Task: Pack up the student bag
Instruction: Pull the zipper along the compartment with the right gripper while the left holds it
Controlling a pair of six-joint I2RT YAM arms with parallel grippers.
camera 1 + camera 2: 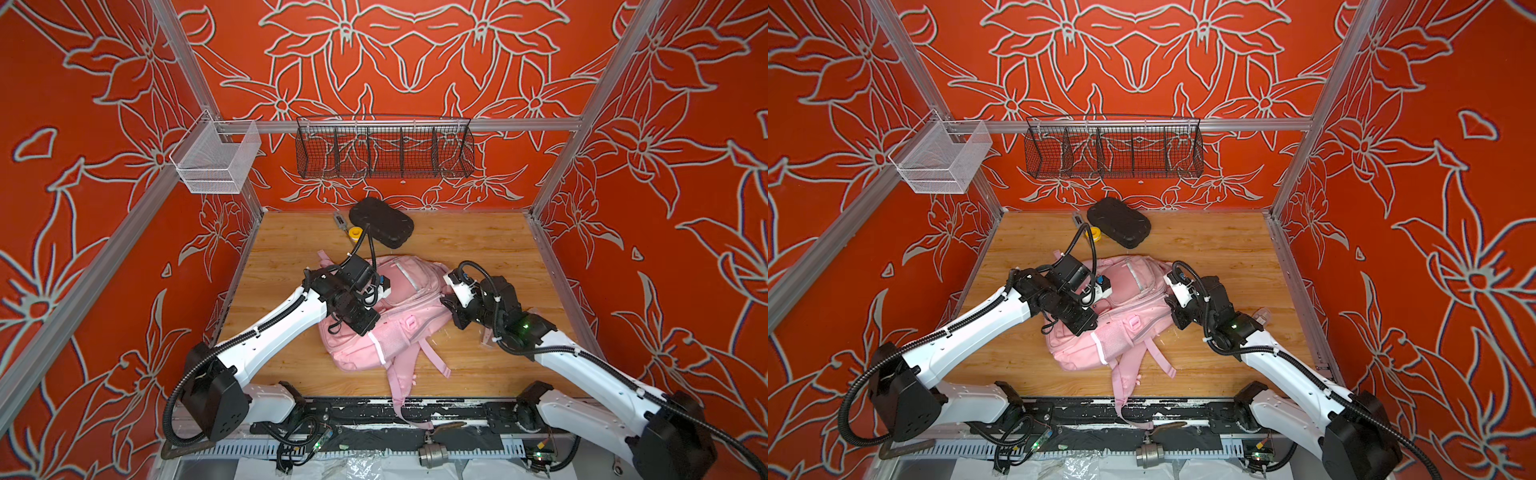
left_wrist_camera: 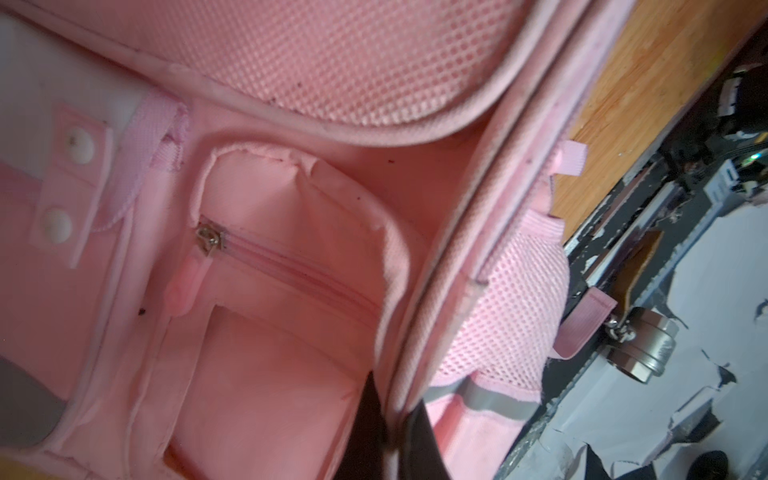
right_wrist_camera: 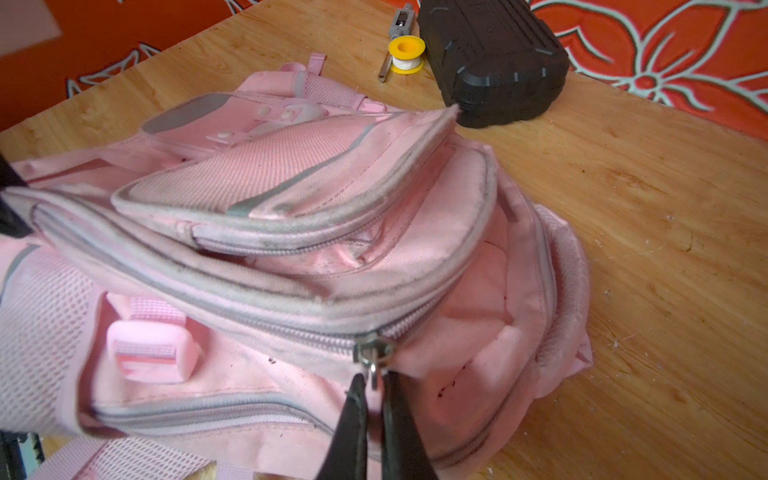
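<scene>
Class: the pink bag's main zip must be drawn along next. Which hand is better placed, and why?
Right, probably. The right hand is shut on the zip pull of the student bag. The left hand is clamped on the bag's piped seam, so it suits bracing.

The bag is woven cloth, scuffed grey along the piping, with open mesh panels and dull silvery strips. Its zip pull is shiny metal. The surface is matt wood grain; the case matt black plastic.
</scene>
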